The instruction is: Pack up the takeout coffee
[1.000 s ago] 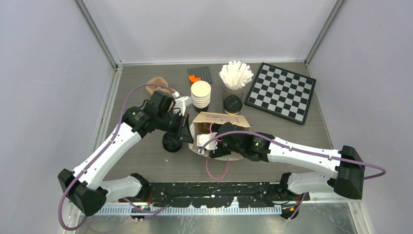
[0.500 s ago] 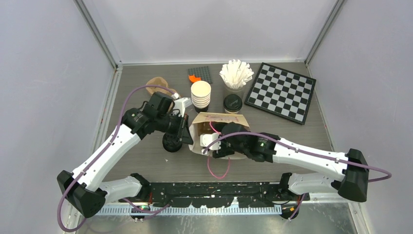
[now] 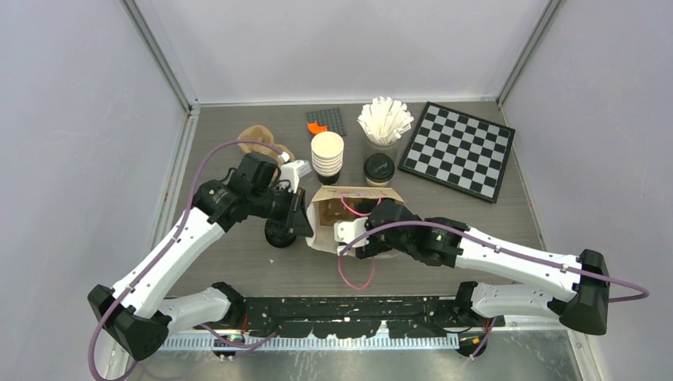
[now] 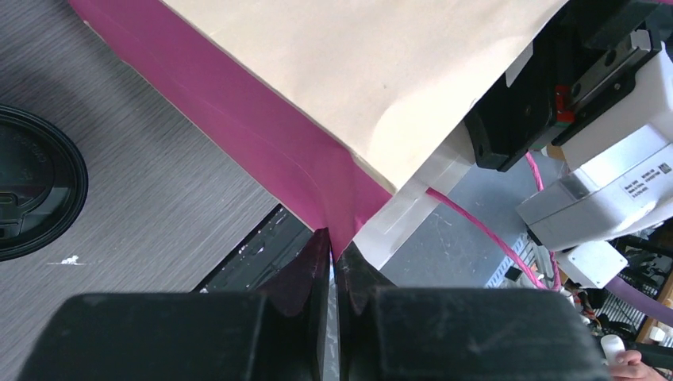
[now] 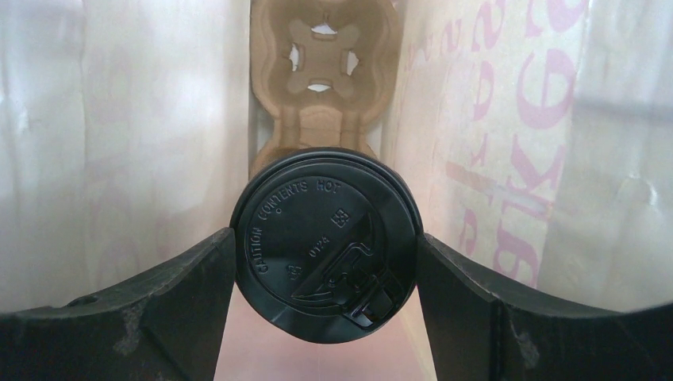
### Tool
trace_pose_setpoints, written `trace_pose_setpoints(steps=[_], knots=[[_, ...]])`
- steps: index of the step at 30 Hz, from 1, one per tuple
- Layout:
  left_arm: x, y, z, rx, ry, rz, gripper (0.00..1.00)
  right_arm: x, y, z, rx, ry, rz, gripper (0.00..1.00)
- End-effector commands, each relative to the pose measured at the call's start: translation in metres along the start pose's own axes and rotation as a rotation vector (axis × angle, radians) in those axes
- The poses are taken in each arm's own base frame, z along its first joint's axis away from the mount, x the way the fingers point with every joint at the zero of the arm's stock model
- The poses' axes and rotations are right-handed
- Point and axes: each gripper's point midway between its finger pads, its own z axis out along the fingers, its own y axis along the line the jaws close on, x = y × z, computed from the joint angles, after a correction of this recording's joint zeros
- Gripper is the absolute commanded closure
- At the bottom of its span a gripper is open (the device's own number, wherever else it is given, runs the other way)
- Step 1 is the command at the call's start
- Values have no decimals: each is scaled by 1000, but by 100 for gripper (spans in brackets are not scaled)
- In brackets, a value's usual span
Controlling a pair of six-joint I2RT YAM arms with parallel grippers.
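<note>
As the left gripper (image 4: 333,248) pinched the paper bag (image 4: 381,71) by its rim at nine o'clock, the right gripper (image 5: 325,255) clasped a lidded takeout coffee (image 5: 324,230) inside the bag, a cardboard carrier (image 5: 321,48) at the cup's twelve o'clock.

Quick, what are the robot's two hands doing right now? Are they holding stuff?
Left gripper: closed, pinching the paper bag by its edge.
Right gripper: inside the bag, holding a lidded coffee cup.

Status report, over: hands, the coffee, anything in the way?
Left hand pinching paper bag edge. Right hand gripping lidded cup inside bag, cardboard carrier deeper in. Nothing blocking in view.
</note>
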Motion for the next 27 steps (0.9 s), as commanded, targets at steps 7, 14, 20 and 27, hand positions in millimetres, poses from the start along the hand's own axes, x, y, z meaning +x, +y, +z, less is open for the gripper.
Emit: trace_pose_setpoints(steps=[7, 14, 20, 27], knots=[[5, -5, -1, 45, -2, 79, 89, 6, -9, 0, 42, 1, -12, 34], [12, -3, -6, 23, -5, 56, 72, 11, 1, 1, 26, -9, 10, 34], [3, -8, -8, 37, -72, 20, 53, 12, 5, 3, 29, -19, 15, 34], [-1, -2, -4, -3, -59, 2, 49, 10, 2, 5, 43, -26, 12, 34]])
